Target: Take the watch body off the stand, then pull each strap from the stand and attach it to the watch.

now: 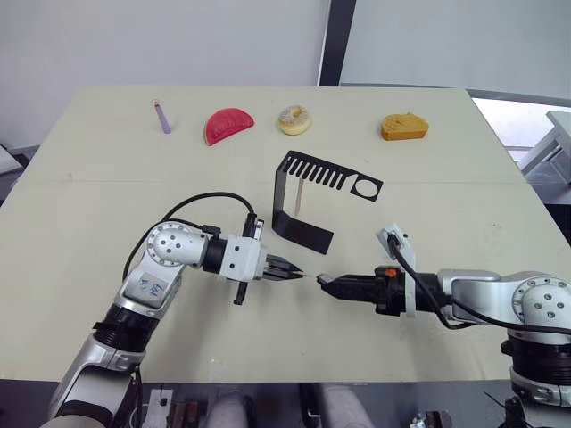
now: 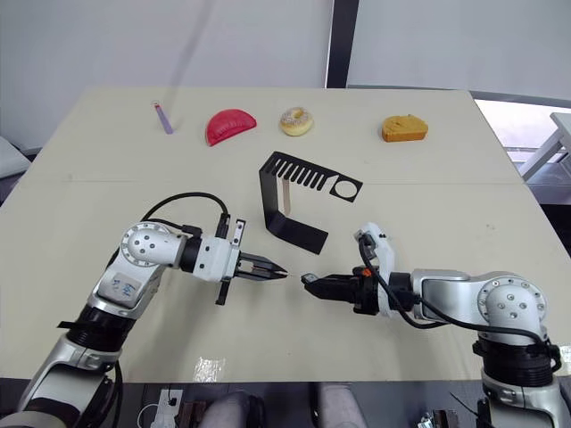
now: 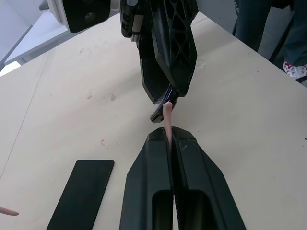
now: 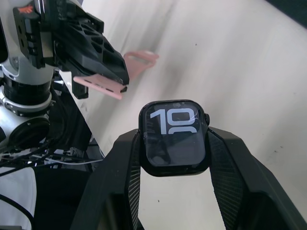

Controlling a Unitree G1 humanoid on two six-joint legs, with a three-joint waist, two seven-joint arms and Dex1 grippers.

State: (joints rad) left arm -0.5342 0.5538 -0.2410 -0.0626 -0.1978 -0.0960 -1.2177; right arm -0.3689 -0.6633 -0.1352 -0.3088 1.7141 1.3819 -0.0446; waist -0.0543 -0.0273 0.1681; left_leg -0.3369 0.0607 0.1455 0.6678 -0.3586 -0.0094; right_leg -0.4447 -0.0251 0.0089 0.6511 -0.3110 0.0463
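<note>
While the right pincer (image 4: 173,143) clamps the small black rounded-square watch body (image 4: 174,138), the left pincer (image 3: 170,141) pinches 1 floppy pale pink strap (image 3: 167,116); likely best gripped near its tip.

Table (image 1: 107,196) bears stand (image 1: 303,234), purple stick (image 1: 161,117), perhaps toy foods (image 1: 228,125).

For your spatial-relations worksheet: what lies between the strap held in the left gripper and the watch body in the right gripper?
Only bare table: the left eye view shows a small gap between the strap and the watch body.
</note>
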